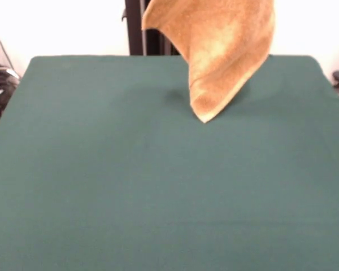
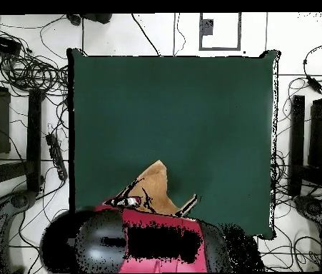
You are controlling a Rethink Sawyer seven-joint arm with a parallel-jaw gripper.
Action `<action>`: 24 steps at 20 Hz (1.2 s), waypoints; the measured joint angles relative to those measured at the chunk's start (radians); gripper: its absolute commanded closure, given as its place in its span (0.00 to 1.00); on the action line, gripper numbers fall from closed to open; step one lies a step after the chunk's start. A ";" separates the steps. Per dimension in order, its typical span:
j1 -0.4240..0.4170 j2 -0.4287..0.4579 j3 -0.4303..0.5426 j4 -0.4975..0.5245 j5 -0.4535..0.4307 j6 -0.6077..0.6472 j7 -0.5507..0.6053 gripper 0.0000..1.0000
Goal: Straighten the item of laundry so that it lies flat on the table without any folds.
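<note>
While the towel (image 1: 223,53) hangs over the desk's (image 1: 101,186) far edge in the front view, gripper grasp unseen, overhead it bunches by the arm (image 2: 142,246), so lower it slowly, dragging to spread.

One towel (image 1: 223,53) (orange-tan), one green table (image 1: 158,192), one robot arm (image 2: 142,246).
</note>
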 measured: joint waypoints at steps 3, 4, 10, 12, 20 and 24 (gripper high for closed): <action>0.028 -0.026 -0.022 0.021 0.001 0.000 0.000 1.00; 0.040 -0.037 -0.032 0.029 0.001 0.000 0.000 1.00; 0.093 -0.090 -0.073 0.042 0.006 0.029 0.000 1.00; 0.095 -0.104 -0.079 0.041 0.014 0.057 0.000 1.00; 0.038 -0.114 -0.084 0.017 0.041 0.123 0.000 1.00; -0.014 -0.088 -0.084 -0.013 0.040 0.123 0.000 1.00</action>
